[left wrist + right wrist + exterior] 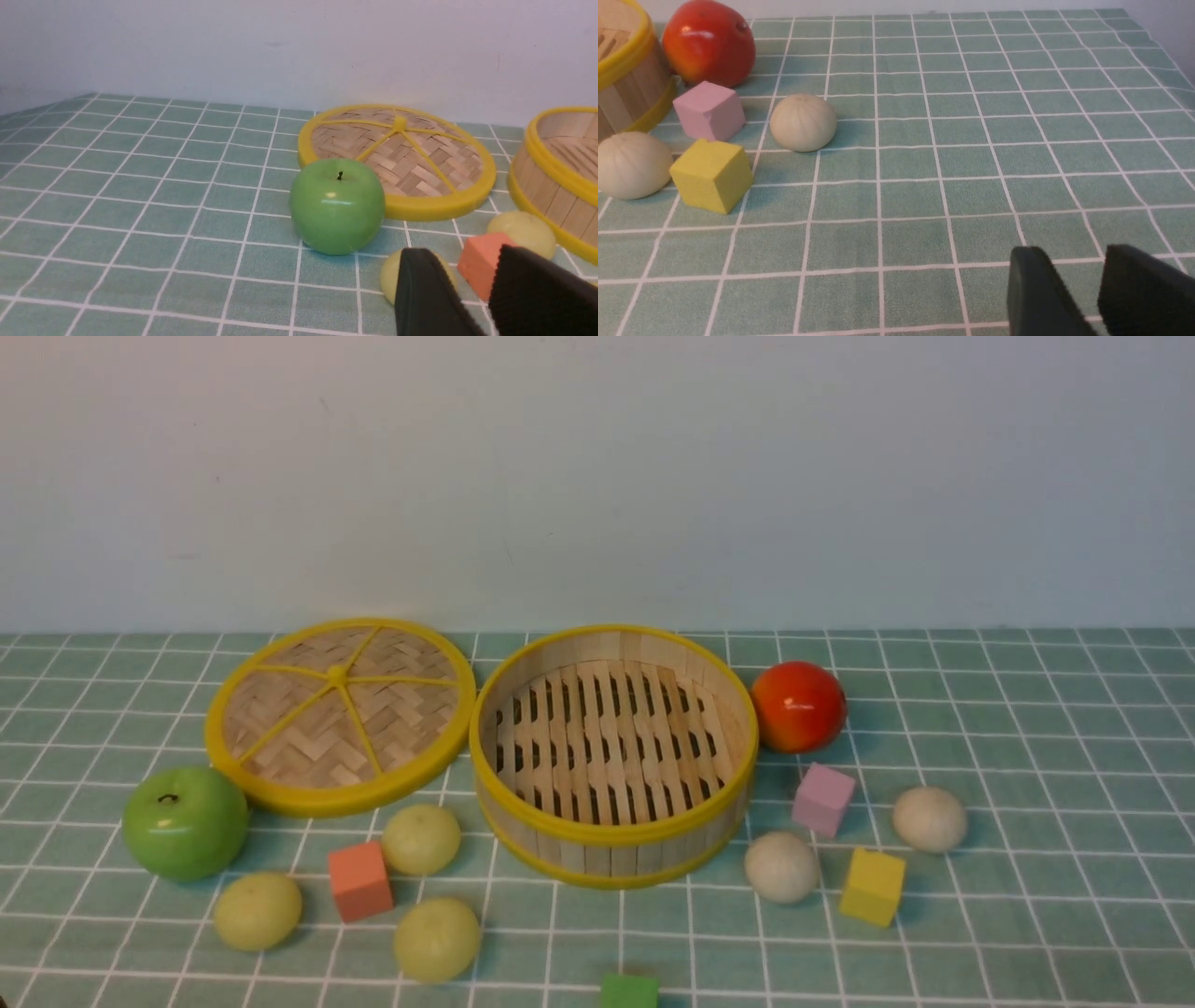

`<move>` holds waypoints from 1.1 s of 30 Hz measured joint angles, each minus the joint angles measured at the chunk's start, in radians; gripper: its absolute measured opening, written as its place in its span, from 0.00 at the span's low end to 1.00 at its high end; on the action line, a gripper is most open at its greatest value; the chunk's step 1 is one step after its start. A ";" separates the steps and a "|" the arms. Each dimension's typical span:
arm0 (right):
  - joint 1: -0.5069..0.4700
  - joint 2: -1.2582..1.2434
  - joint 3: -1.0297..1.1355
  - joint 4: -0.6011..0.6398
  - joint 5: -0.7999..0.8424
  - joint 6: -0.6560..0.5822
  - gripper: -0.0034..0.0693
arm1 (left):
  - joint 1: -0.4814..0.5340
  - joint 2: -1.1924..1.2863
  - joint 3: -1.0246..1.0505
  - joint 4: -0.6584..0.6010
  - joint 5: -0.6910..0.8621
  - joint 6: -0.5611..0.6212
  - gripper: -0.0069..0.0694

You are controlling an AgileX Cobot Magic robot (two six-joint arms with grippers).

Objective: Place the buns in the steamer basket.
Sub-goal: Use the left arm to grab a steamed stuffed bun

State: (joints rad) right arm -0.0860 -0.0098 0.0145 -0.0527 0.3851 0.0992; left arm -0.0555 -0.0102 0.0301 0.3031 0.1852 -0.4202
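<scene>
The steamer basket [611,833] stands mid-table, with nothing in it. Three pale yellow-green buns [421,838] [258,911] [437,939] lie in front of it to the left. Two off-white buns [782,866] [929,819] lie to its right. Neither gripper shows in the front view. My left gripper [462,254] is open and empty, low over the table, with one yellow-green bun [387,280] partly hidden behind a finger and another [523,227] beyond. My right gripper [1071,254] is open and empty, well short of the off-white buns [803,122] [630,164].
The flat woven lid [341,714] lies left of the basket, with a green apple [185,821] in front of it. A red-orange fruit [798,707] sits right of the basket. Orange [359,880], pink [822,799], yellow [872,886] and green [628,991] cubes stand among the buns.
</scene>
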 joint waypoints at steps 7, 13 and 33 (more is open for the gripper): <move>0.000 0.000 0.000 0.000 0.000 0.000 0.37 | 0.000 0.000 0.000 -0.002 -0.003 -0.010 0.40; 0.000 0.000 0.000 0.000 0.000 0.000 0.37 | 0.000 0.000 0.000 -0.002 -0.018 -0.016 0.40; 0.000 0.000 0.000 0.000 0.000 0.000 0.37 | 0.000 0.310 -0.599 -0.096 -0.010 -0.271 0.40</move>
State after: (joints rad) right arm -0.0860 -0.0098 0.0145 -0.0527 0.3851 0.0992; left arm -0.0555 0.2996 -0.5685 0.2067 0.1750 -0.6915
